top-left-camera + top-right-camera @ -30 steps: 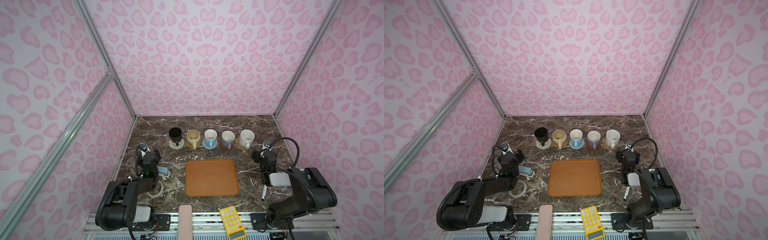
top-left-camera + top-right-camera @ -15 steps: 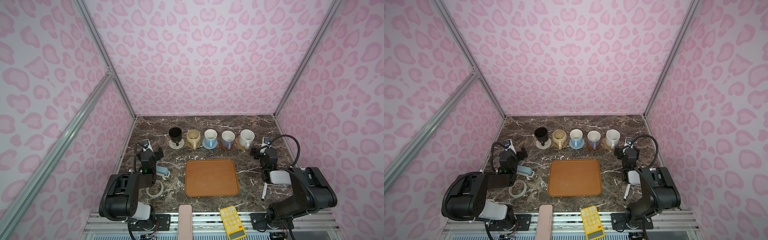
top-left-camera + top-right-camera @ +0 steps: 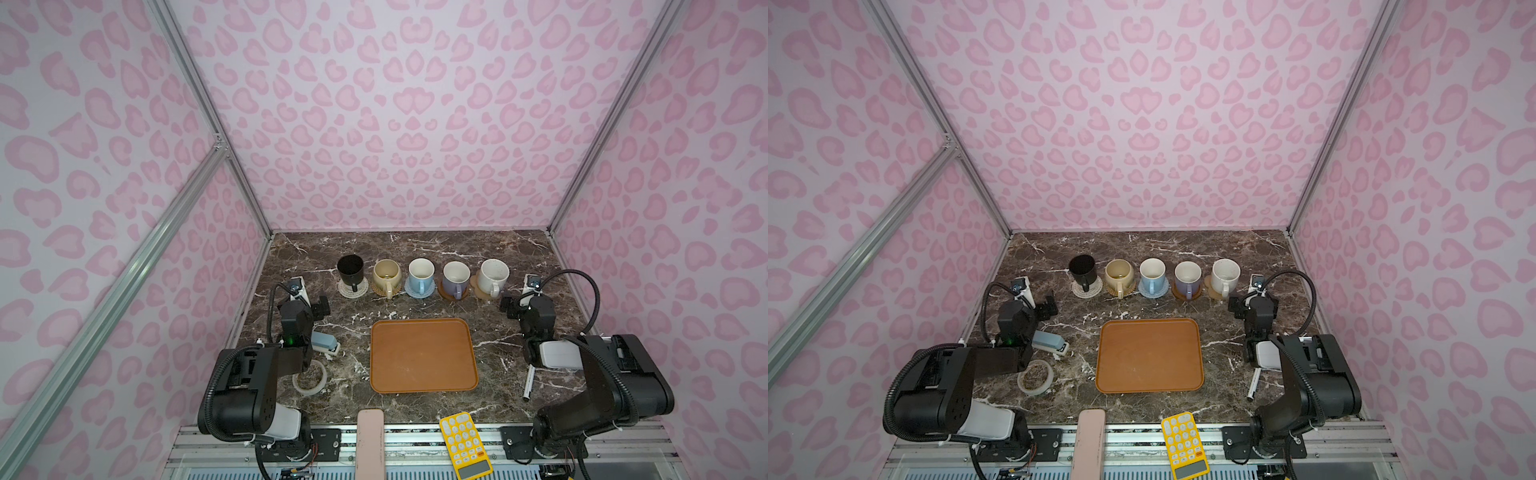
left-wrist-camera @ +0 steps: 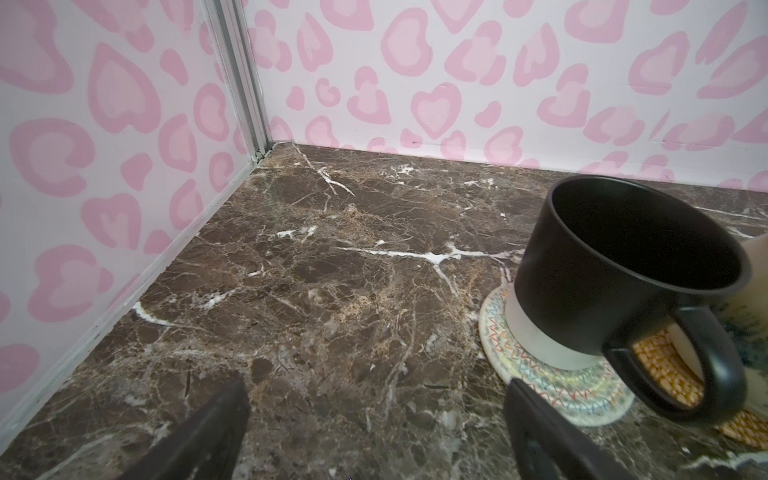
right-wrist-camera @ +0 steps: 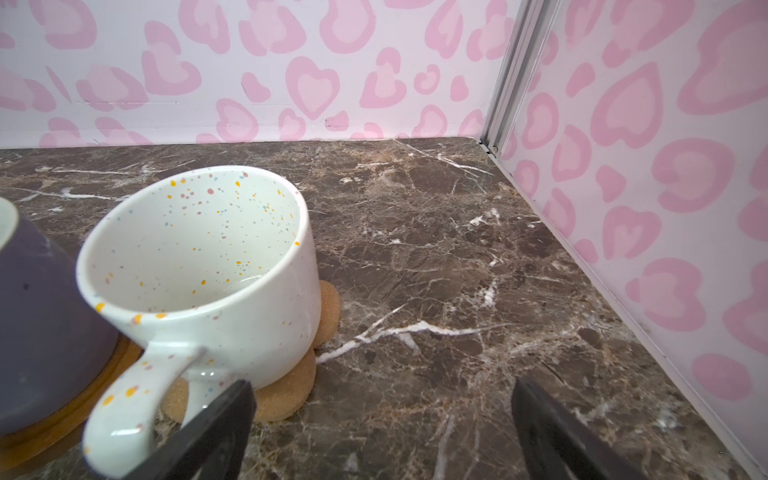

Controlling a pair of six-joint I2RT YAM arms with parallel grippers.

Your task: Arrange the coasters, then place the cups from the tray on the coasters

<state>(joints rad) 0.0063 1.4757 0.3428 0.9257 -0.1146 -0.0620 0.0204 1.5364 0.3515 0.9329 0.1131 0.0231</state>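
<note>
- Left gripper [image 4: 376, 390] is spread wide with nothing in it, just bare marble between the jaws. It sits low, just beside the black cup [image 4: 623, 266].
- Right gripper [image 5: 382, 388], same deal: wide open, holding nothing, right next to the speckled cup [image 5: 199, 257], with one finger [image 5: 216, 419] in front of the handle.
- We count five cups in a row near the back of the table [image 3: 415, 245], each upright on its own coaster.
- Going from the left arm's side: black on the white coaster [image 4: 573, 390], cream cup [image 3: 386, 272] on the rattan coaster [image 3: 376, 291], blue cup [image 3: 420, 272] on the blue coaster [image 3: 411, 293], lavender cup [image 3: 456, 276] on the brown disc [image 3: 444, 293], speckled on the paw coaster [image 5: 291, 390].
- Paw lobes poke out from under the speckled cup.
- Tray [image 3: 422, 355] lies in front of the row, between the two arms, well apart from the cups.
- We also see a tape ring [image 3: 309, 376] and stapler [image 3: 326, 343] by the left arm, and a pen [image 3: 653, 382] by the right.
</note>
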